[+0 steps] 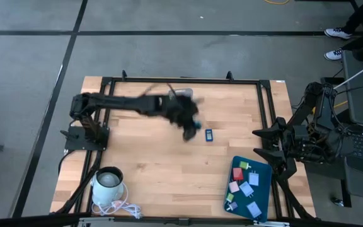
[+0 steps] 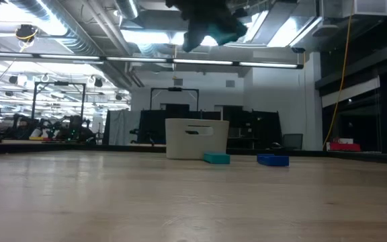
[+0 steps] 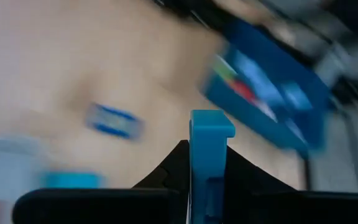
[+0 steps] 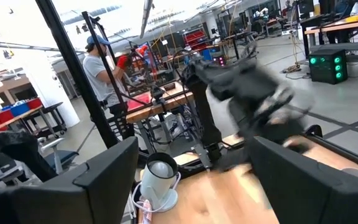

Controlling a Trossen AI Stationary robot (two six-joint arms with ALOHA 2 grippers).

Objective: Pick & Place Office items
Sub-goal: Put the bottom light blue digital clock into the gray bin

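Left gripper [image 3: 207, 186]: I see it clamped on a light blue piece [image 3: 209, 155], raised above the table [image 1: 156, 164].
Right gripper [image 4: 194, 180]: fingers apart, holding nothing.

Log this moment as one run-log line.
left gripper: shut on light blue blocky piece, mid-table | right gripper: open, waiting at right edge | dark-teal flat tray: holds pieces

A pale, matt wooden table [image 1: 156, 170] with visible grain carries a smooth dark-teal plastic-looking tray [image 1: 265, 195].
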